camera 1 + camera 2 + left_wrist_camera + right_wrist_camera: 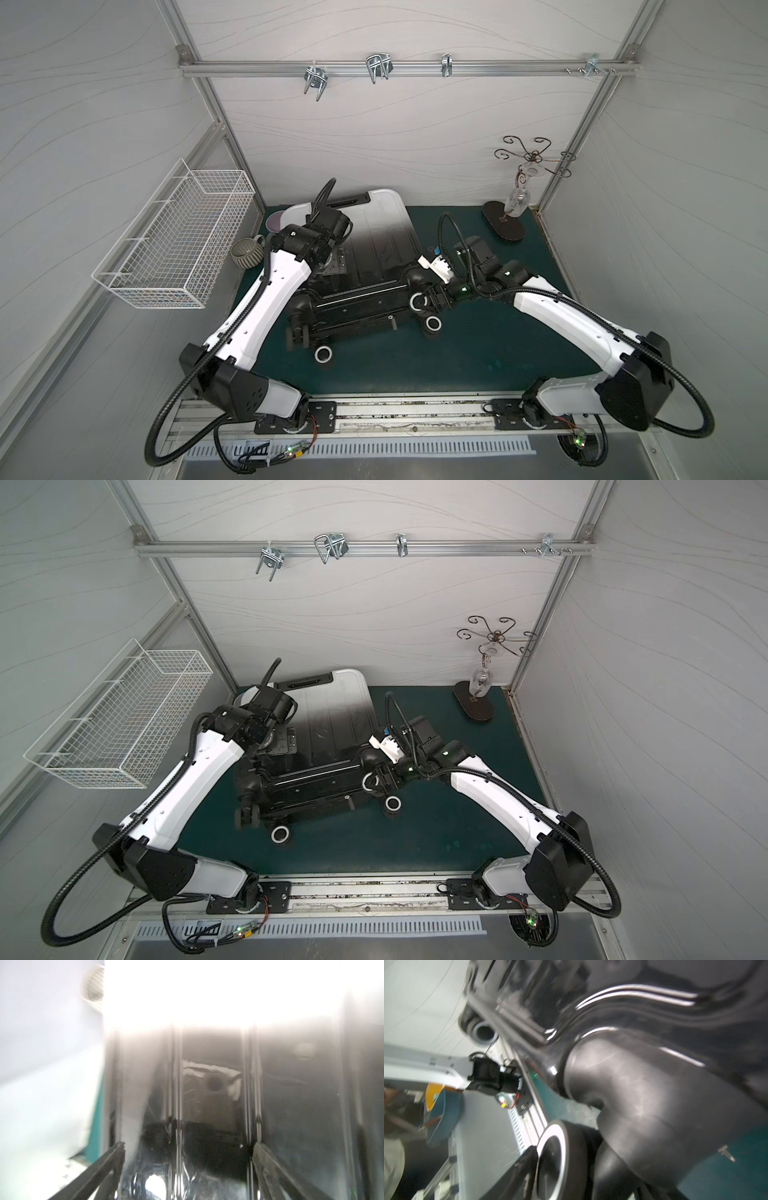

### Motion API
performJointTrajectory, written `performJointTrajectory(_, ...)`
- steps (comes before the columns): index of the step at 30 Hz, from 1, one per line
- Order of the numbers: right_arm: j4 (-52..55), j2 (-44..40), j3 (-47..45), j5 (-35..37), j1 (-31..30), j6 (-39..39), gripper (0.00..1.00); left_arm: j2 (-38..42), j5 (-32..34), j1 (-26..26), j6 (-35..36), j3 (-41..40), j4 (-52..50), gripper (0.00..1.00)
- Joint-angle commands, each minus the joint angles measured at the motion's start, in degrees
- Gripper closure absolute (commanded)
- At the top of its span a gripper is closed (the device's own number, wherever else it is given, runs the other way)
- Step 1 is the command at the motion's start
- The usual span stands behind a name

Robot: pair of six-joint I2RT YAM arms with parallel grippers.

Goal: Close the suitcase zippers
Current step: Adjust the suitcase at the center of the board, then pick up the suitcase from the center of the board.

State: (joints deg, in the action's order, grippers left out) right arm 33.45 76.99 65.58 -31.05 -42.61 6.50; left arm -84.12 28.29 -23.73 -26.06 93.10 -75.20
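Lower centre of a top view: a small zipper pull (390,322), likely the fiddly hold. Up-right, the right claw (422,296) at a wheel (417,301); its grip cannot be told. Centre: the suitcase (374,249), probably stiff, slick, rolling; left claw (189,1145) released above its shell.

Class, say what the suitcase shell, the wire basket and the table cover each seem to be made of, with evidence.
Suitcase shell: hard glossy plastic, probably; moulded ribs catch highlights.
Wire basket: thin metal wire, white-coated by the look; open grid.
Table cover: matte dark-green mat, perhaps rubber or felt; no shine.
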Motion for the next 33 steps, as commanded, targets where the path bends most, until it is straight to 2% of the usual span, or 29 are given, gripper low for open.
performJointTrajectory(1,-3.43,-3.94,-0.85,-1.68,0.04,0.49,0.18,-0.26,4.65,-11.25,2.42,9.05,-6.54,0.01)
performJointTrajectory(3,-3.88,-8.56,-4.56,0.37,5.44,0.82,0.14,-0.87,5.27,-21.07,-0.89,14.48,-9.56,0.01)
performJointTrajectory(6,-4.08,-14.6,-9.95,2.27,16.12,2.54,0.1,-4.38,1.2,-33.27,-9.14,18.68,-11.42,0.01)
performJointTrajectory(8,-4.39,-17.78,-13.39,5.66,21.51,3.49,0.09,-7.49,-1.38,-39.24,-12.47,19.67,-9.03,0.01)
performJointTrajectory(10,-4.64,-19.44,-15.98,8.36,24.87,4.68,0.08,-11.58,-1.5,-42.7,-14.38,20.59,-6.99,0.01)
performJointTrajectory(14,-6.51,-20.54,-19.94,10.24,27.03,7.87,0.08,-20.09,1.27,-43.72,-18.5,26.51,-8.53,0.01)
performJointTrajectory(17,-7.99,-20.98,-22.47,9.7,26.97,8.83,0.08,-21.7,1.07,-43.68,-22.74,26.96,-4.55,0.01)
performJointTrajectory(20,-8.84,-21.96,-24.0,9.8,27.05,8.79,0.07,-21.11,-0.04,-43.68,-29.24,20.99,-0.21,0.01)
performJointTrajectory(24,-9.29,-23.09,-24.96,9.45,27.13,8.78,0.07,-22.18,0.34,-43.71,-36.59,16.2,-3.84,0.01)
performJointTrajectory(26,-9.71,-23.39,-25.44,8.93,27.05,8.97,0.07,-21.69,0.89,-43.69,-39.0,13.94,-4.93,0.01)
performJointTrajectory(28,-10.75,-23.62,-26.23,8.08,27.09,9.27,0.07,-20.34,-0.2,-43.31,-38.18,8.54,-0.23,0.02)
performJointTrajectory(31,-13.0,-23.65,-27.54,6.18,27.06,9.74,0.08,-20.6,-3.22,-39.97,-34.87,5.24,6.68,0.11)
performJointTrajectory(33,-15.28,-23.62,-28.62,3.82,26.92,9.8,0.08,-22.02,-4.96,-36.51,-32.48,4.92,9.8,0.25)
